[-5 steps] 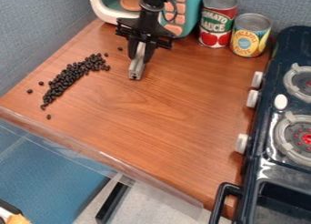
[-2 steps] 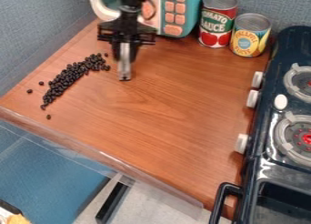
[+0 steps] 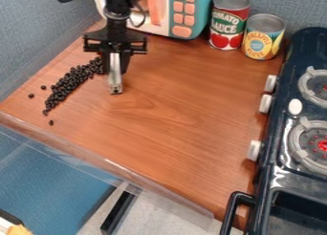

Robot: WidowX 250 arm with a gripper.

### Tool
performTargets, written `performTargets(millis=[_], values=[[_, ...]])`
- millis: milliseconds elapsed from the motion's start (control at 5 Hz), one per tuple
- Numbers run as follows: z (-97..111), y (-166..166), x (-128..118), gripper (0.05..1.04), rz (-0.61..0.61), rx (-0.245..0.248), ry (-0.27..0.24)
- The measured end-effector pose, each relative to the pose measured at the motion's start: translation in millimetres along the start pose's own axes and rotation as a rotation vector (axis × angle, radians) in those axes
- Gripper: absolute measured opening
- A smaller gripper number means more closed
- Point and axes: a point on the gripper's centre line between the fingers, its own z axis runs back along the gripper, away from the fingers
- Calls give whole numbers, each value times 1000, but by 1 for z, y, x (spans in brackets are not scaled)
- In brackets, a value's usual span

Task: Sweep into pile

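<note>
Dark beans (image 3: 73, 79): on the worktop (image 3: 179, 105), across from the stove (image 3: 278, 174); light, hard, apt to roll, so you should sweep low and gently. Hand (image 3: 115, 72): on the stove side of the beans, pinching your grey bar (image 3: 115, 86), probably stiff and slippery, best held by its upper end. Red can (image 3: 229, 24), yellow can (image 3: 263, 37): near the stove's rear. Wall (image 3: 38, 28): opposite the stove, may limit your outer strokes.

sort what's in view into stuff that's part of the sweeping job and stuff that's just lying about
Part of the job:
gripper
metal strip held in it
long heap of dark beans
stray beans near the heap
wooden counter

Just lying about:
red can
yellow can
toy microwave
toy stove
</note>
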Motion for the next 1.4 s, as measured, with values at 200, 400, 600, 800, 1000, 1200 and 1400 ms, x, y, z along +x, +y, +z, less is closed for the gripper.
performTargets(millis=[200, 400, 600, 800, 1000, 1200, 1400], values=[[0, 9, -6, 324, 13, -3, 3], [-2, 13, -10, 324, 14, -2, 4], [-3, 17, -7, 324, 16, -7, -5], [-4, 20, -7, 324, 15, -6, -6], [-4, 22, -6, 324, 19, -6, -7], [-6, 31, -6, 324, 22, -1, -9], [-10, 55, -5, 324, 63, 22, 1]])
